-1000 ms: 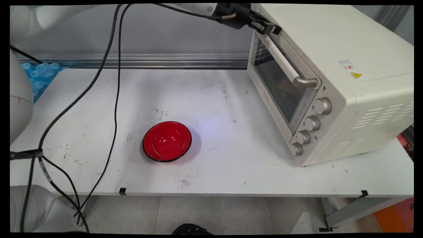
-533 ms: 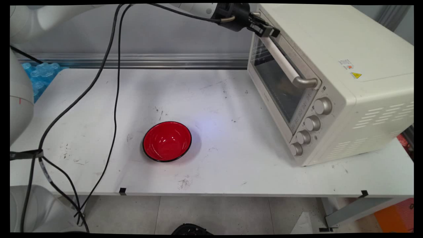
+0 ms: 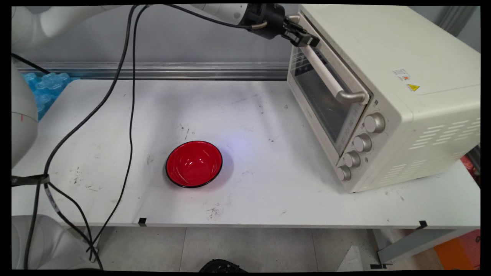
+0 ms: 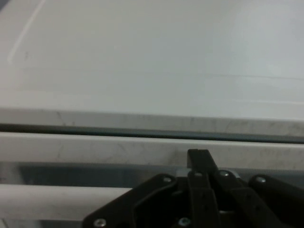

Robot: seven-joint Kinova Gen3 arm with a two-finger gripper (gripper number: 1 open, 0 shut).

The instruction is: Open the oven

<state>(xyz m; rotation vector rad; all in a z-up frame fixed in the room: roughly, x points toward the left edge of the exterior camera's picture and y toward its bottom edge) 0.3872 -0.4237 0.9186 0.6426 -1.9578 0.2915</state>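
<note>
floor: grey tiles below the table's near edge; orange thing (image 3: 458, 251) at the near right corner, partly cut off.
table: white table (image 3: 115, 184), scuffed with dark marks; two small black tape tabs on its near edge.
cables: black cables (image 3: 130, 115) hang from the arm at upper left and drape down across the left part of the table to the near left.
bowl: red bowl (image 3: 194, 163) with a dark rim, upright, near the middle of the table, a bit toward the near side; nothing visible inside. Well apart from the oven and from the gripper.
oven: cream toaster oven (image 3: 383, 96) on the right side of the table, angled so its glass door (image 3: 322, 96) faces left and near. Four round knobs (image 3: 360, 143) in a column at the near end of the front. Warning sticker on top.
door state: top edge of the door stands slightly off the oven body; a thin dark gap shows along it in the hand view.
handle: long pale bar handle (image 3: 326, 74) with metal ends runs along the door's upper edge.
gripper: black gripper (image 3: 303, 37) at the far end of the handle, up by the oven's top far corner; fingers shut at the door's top edge, just above the handle bar. In the hand view one finger (image 4: 202, 164) sits against the door's top strip.
bubble wrap: blue bubble wrap (image 3: 42, 90) at the far left edge of the table.
wall: grey wall with a metal rail (image 3: 172, 71) along the table's far edge.
</note>
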